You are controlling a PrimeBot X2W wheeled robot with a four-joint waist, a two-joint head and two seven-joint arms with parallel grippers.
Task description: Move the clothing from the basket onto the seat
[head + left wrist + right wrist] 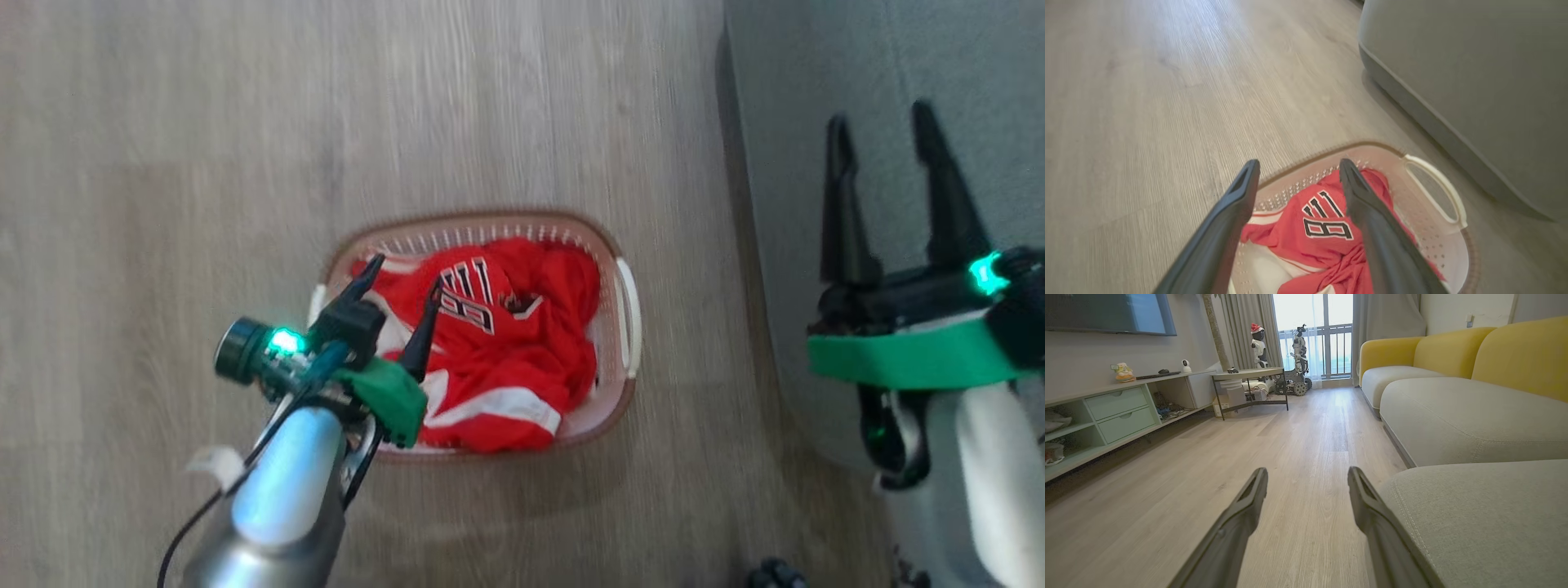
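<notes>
Head view, blurred: basket seemingly rests on wood floor.

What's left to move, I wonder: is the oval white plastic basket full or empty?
Full: crumpled bright red sports garments fill the oval white perforated plastic basket.

Crumpled red fabric clothing: black-and-white lettering, white stripe trim. Oval perforated plastic basket: white, brown rim. Upholstered fabric seat: grey-green. Plank floor: pale grey-brown wood grain.
</notes>
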